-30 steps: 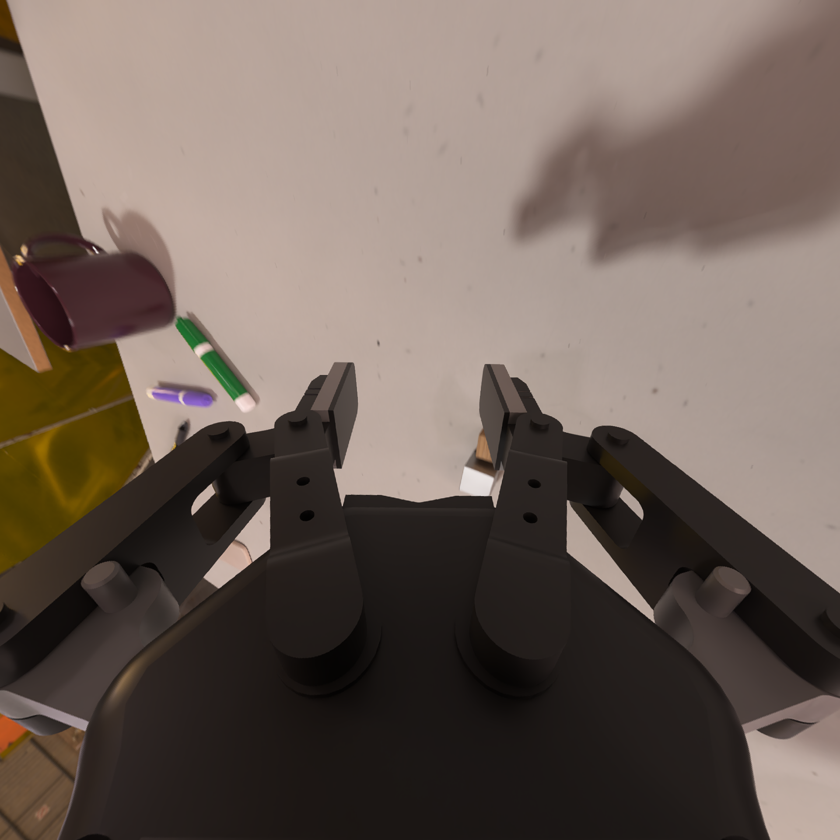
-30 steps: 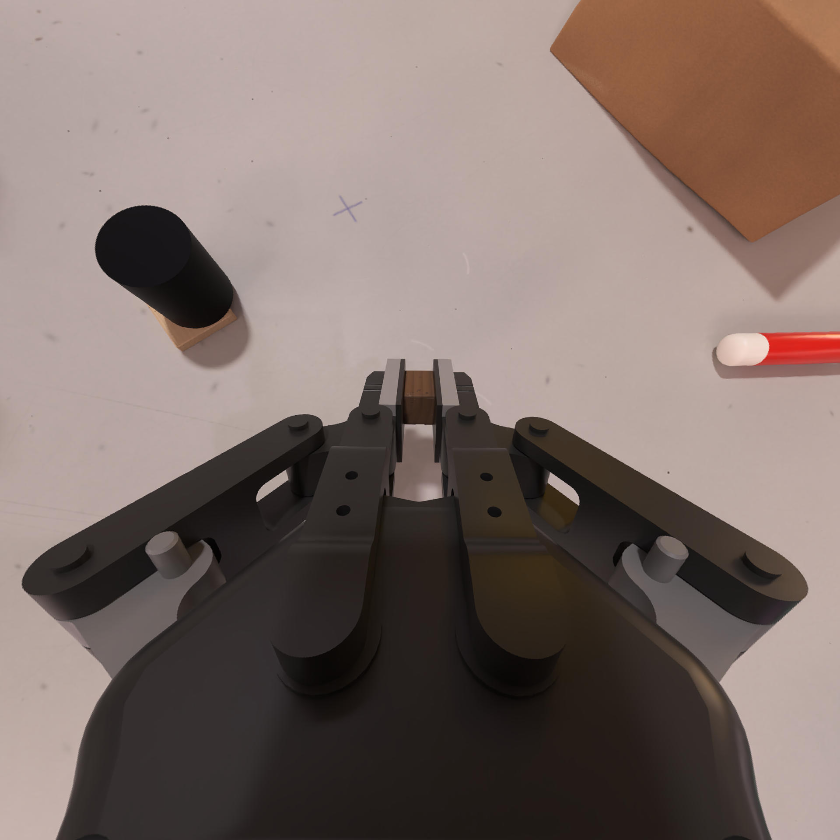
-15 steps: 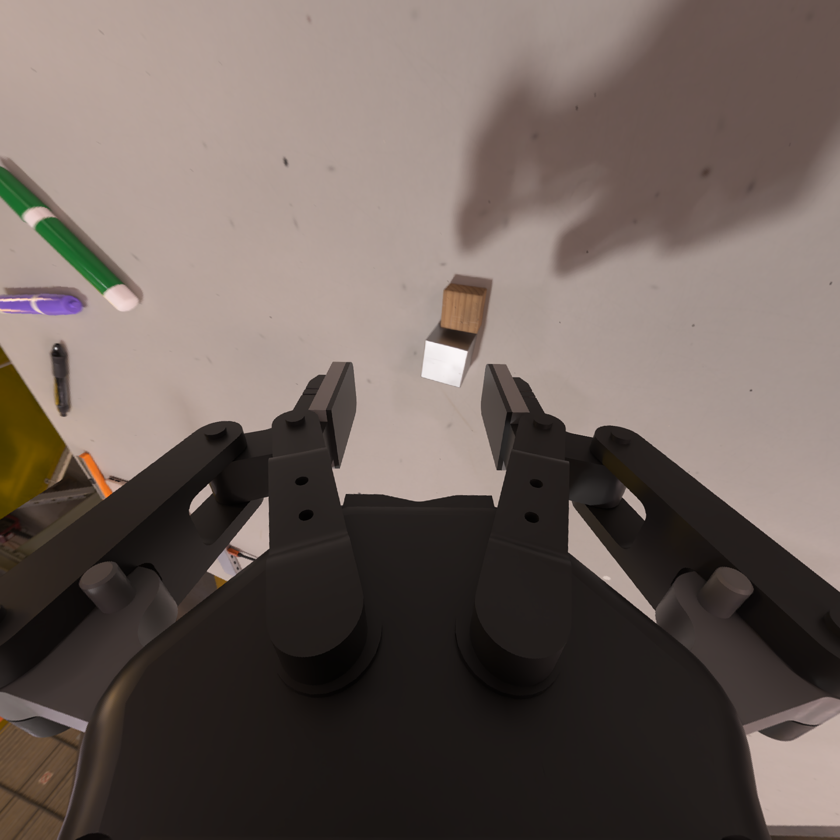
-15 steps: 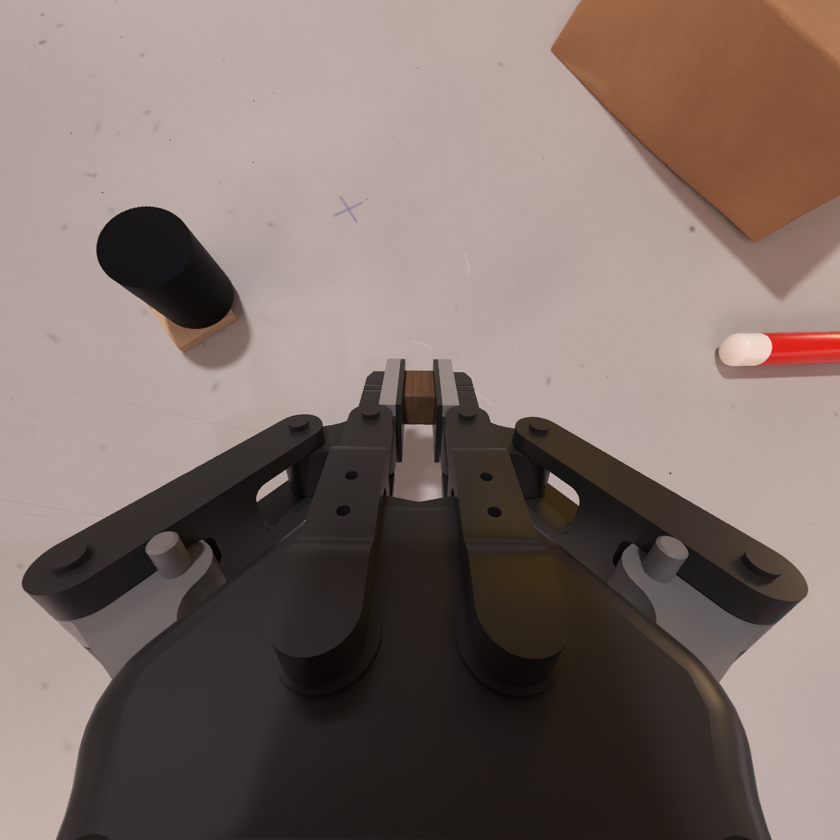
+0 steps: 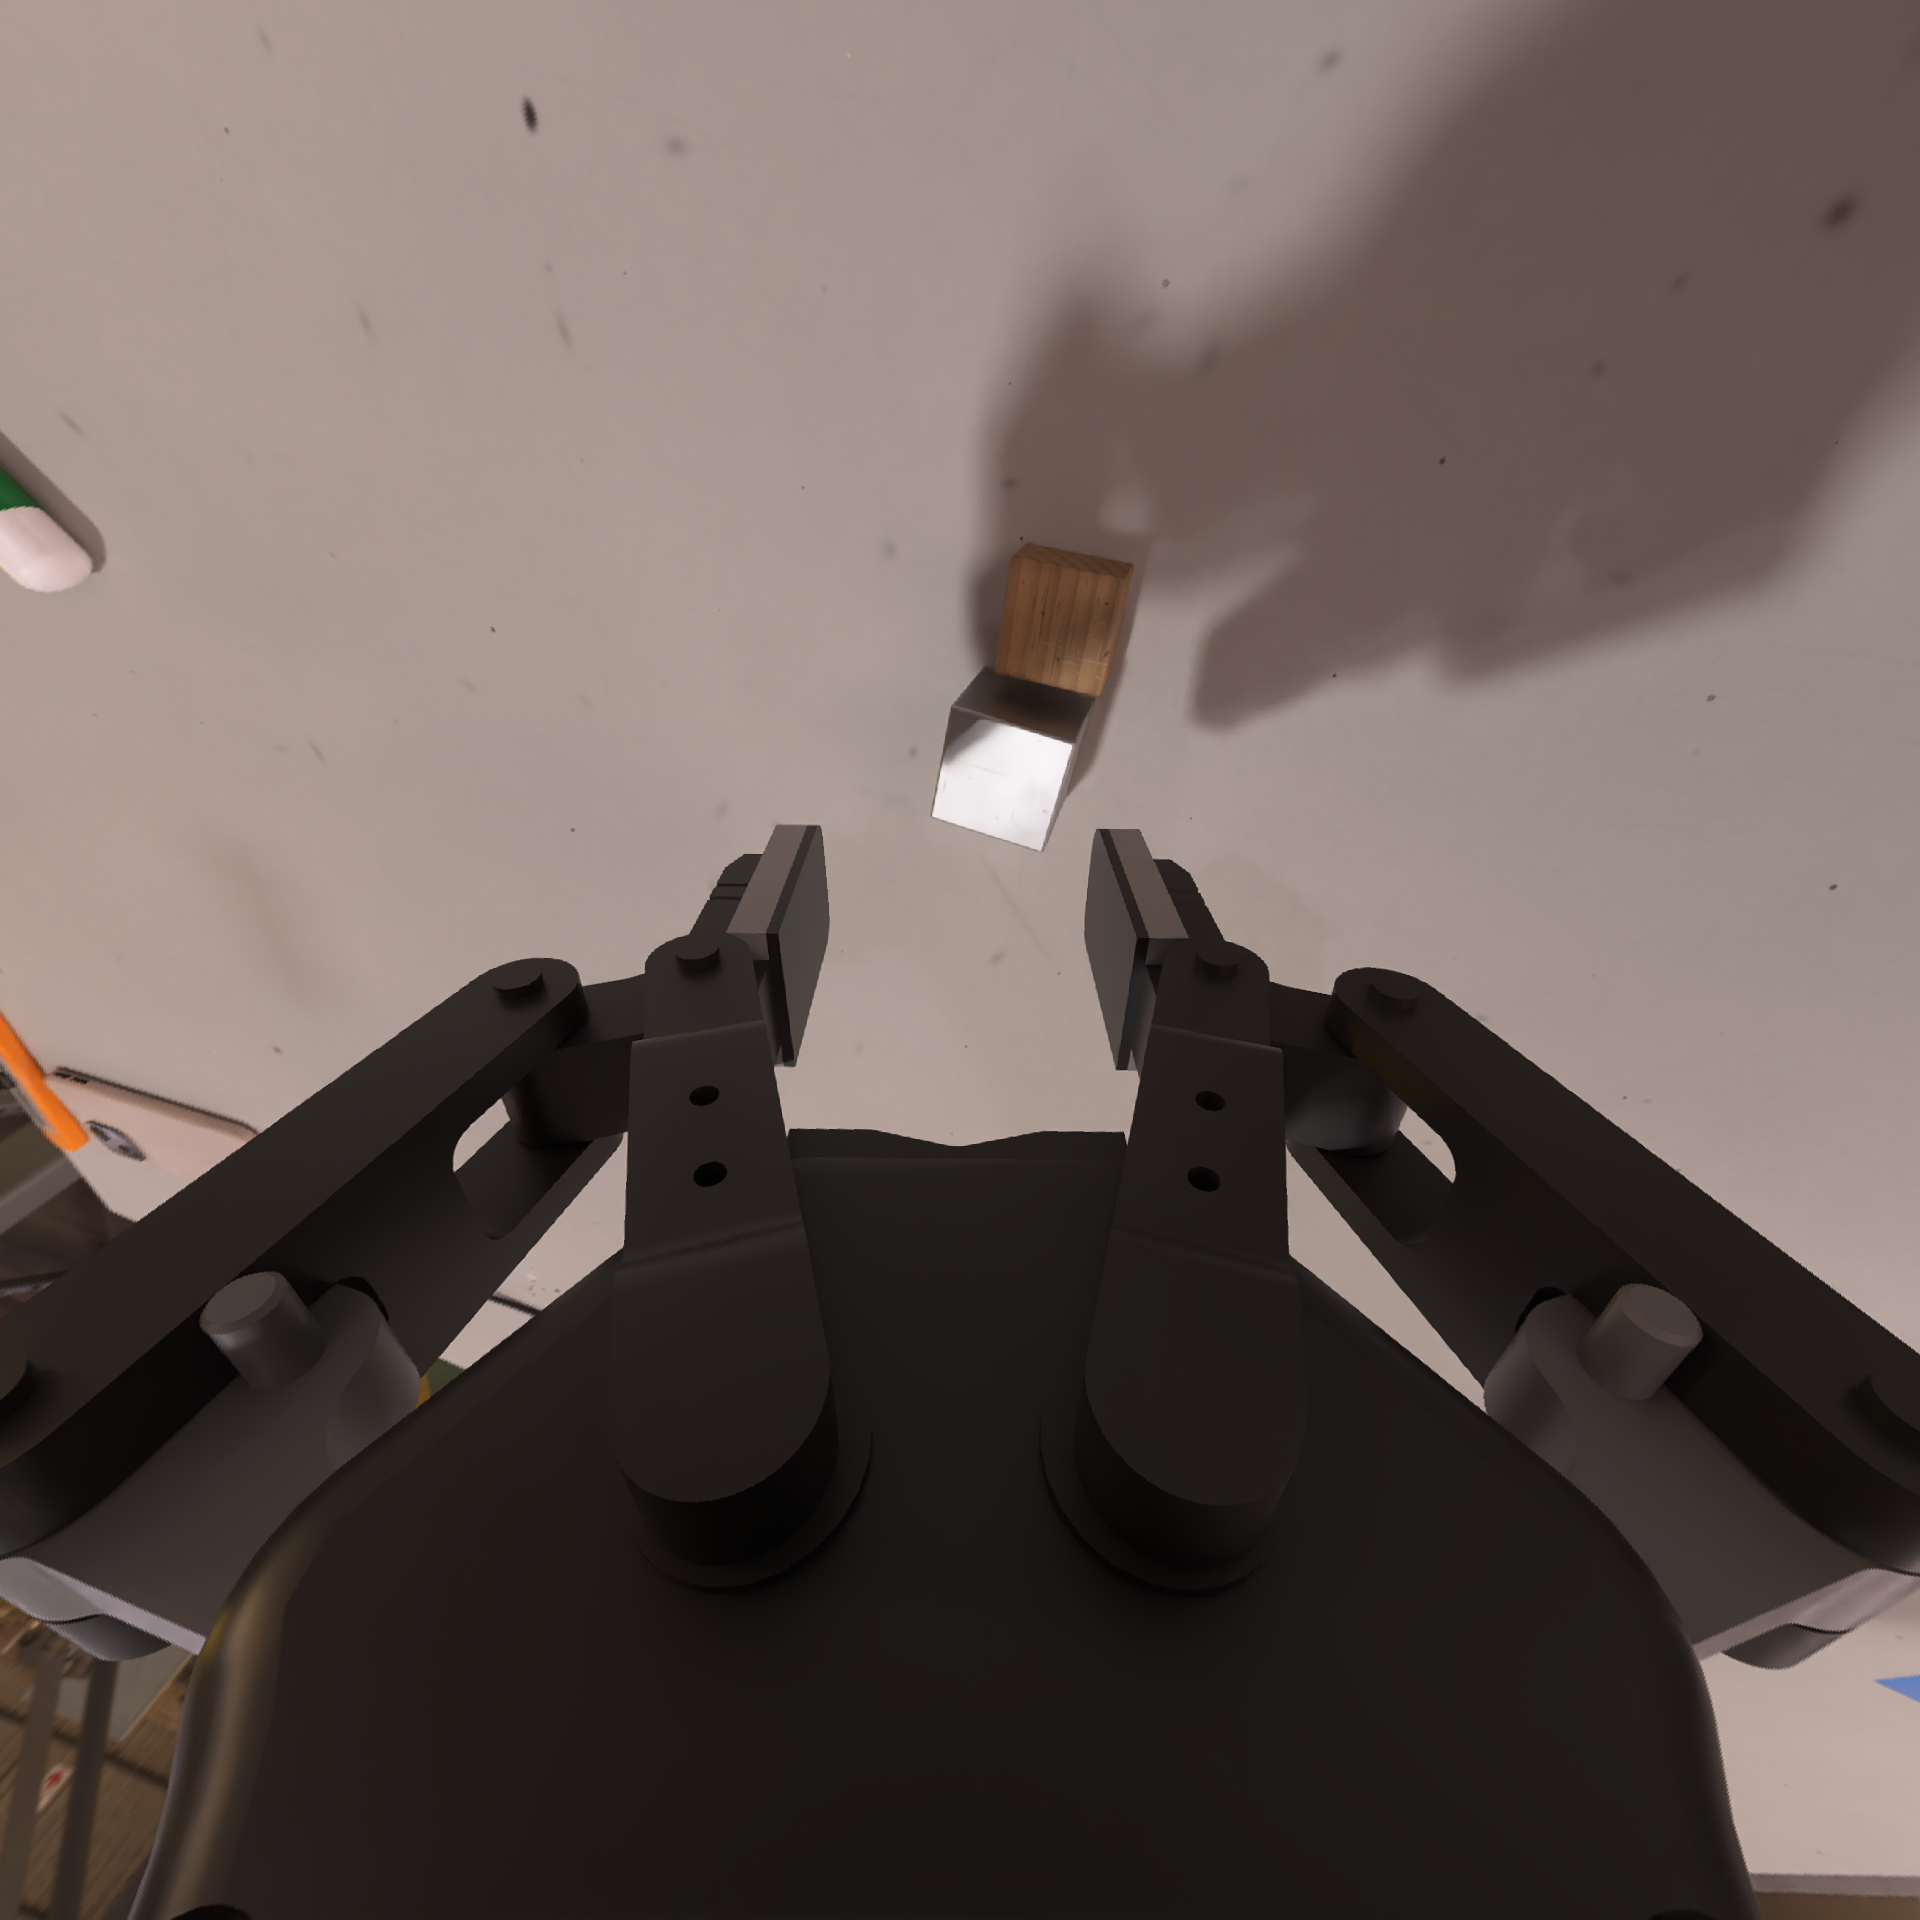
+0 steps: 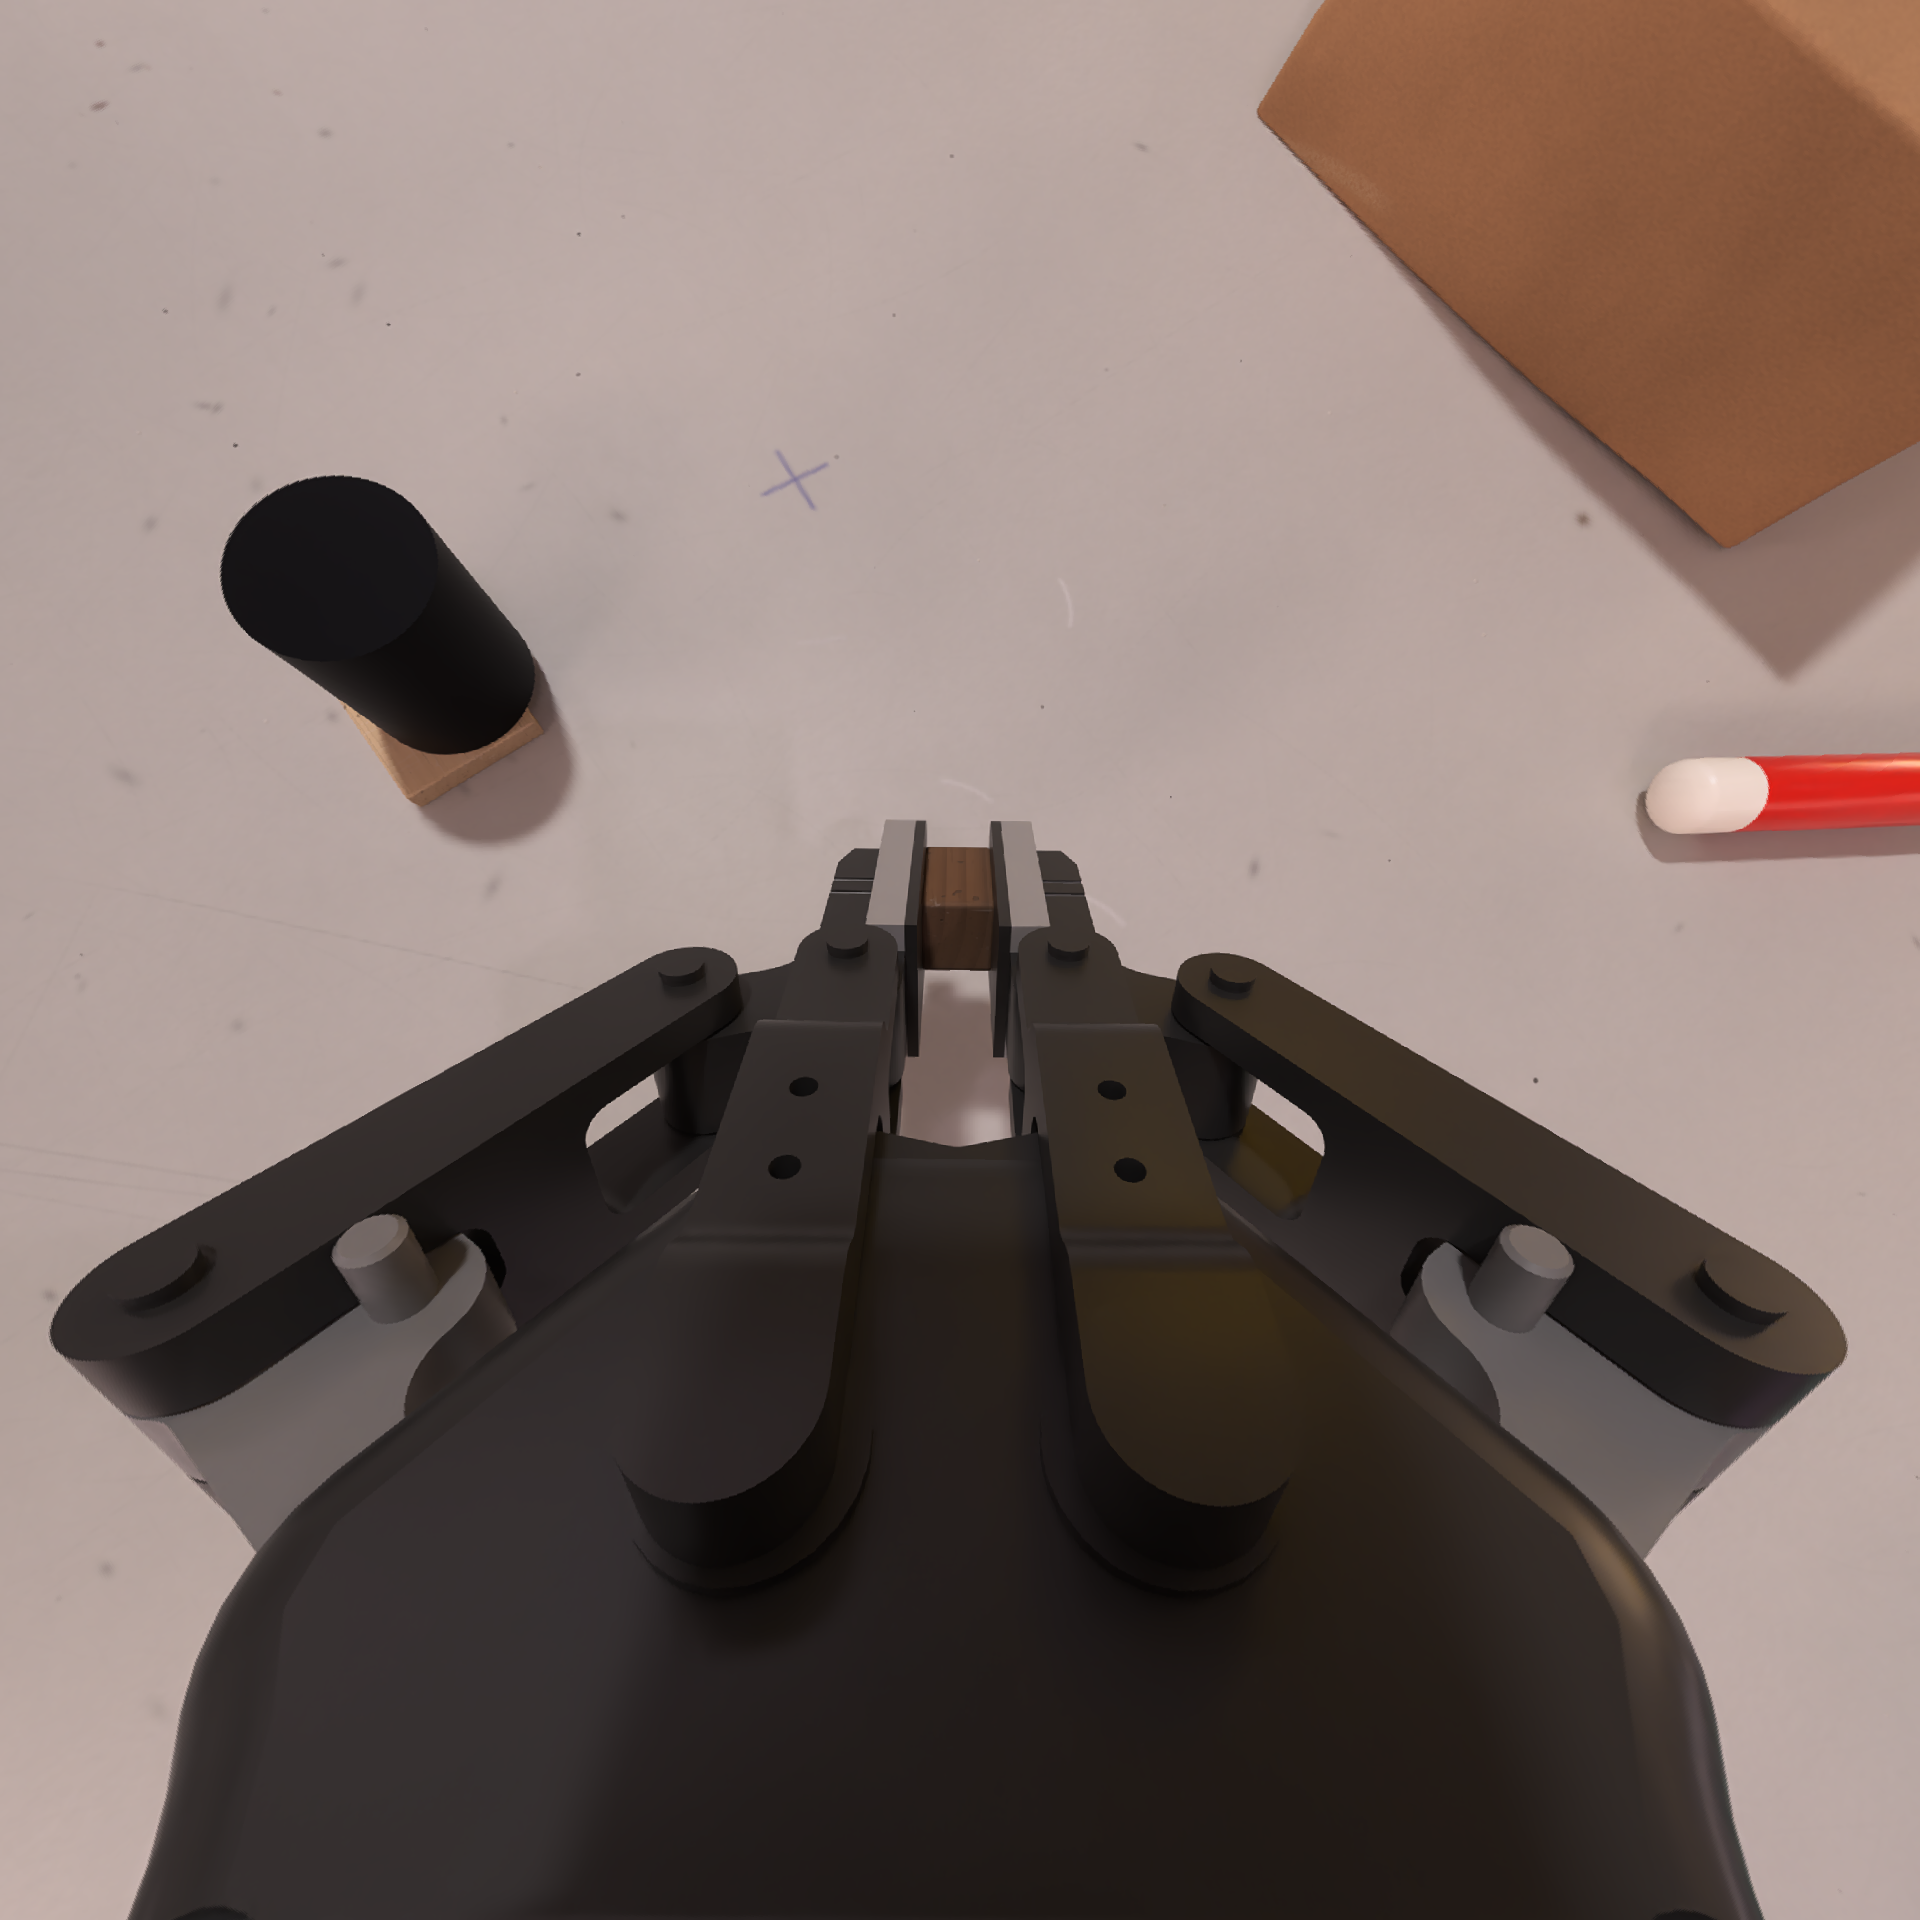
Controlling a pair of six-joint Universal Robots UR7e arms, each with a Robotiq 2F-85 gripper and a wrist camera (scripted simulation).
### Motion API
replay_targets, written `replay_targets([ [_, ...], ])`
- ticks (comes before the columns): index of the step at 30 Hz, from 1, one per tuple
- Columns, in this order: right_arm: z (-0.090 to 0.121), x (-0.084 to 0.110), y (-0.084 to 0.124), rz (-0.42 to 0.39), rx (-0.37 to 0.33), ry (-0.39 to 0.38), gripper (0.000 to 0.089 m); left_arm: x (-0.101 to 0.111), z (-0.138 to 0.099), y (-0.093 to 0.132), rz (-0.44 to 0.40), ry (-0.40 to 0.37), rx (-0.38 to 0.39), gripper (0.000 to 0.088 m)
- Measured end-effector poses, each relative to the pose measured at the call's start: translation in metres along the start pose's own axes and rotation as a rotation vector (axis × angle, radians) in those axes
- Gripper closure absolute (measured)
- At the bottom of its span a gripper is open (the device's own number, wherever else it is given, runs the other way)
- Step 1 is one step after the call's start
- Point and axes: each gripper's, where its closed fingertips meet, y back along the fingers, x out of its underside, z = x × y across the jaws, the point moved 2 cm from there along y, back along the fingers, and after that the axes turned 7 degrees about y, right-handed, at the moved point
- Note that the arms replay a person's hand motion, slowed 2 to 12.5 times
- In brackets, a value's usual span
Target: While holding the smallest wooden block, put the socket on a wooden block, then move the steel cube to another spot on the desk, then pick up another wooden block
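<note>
In the left wrist view a shiny steel cube [image 5: 1003, 769] sits on the white desk, touching a wooden block [image 5: 1062, 618] just beyond it. My left gripper [image 5: 956, 883] is open and empty, above the desk and just short of the cube. In the right wrist view my right gripper [image 6: 958, 883] is shut on the smallest, dark wooden block [image 6: 956, 906] above the desk. At the left a black cylindrical socket [image 6: 374, 629] stands on a flat pale wooden block [image 6: 457, 756].
A green marker's white tip [image 5: 42, 540] lies at the left edge of the left wrist view, with the desk edge at the lower left. In the right wrist view a cardboard box [image 6: 1621, 229] stands at the upper right and a red marker [image 6: 1787, 808] lies at the right.
The left wrist view has shifted: the steel cube and wooden block came out from behind the right finger and now sit ahead of the open fingers. The mug and purple marker left view. The right gripper is unmoved.
</note>
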Motion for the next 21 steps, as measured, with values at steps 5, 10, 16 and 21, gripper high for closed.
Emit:
replay_targets([
  [5,0.0,0.0,0.0,-0.001,0.0,-0.001,0.0787,-0.003,-0.002,-0.007,-0.021,0.0,0.036,0.0444],
  [10,0.0,0.0,0.0,-0.002,-0.001,-0.002,0.0787,-0.005,-0.004,-0.014,-0.029,-0.031,0.065,0.0452],
  [16,0.0,0.0,0.0,-0.005,-0.003,-0.004,0.0787,-0.007,-0.005,-0.021,-0.026,-0.086,0.085,0.0477],
  [21,0.0,0.0,0.0,-0.007,-0.004,-0.005,0.0787,-0.007,-0.005,-0.025,-0.014,-0.129,0.095,0.049],
])
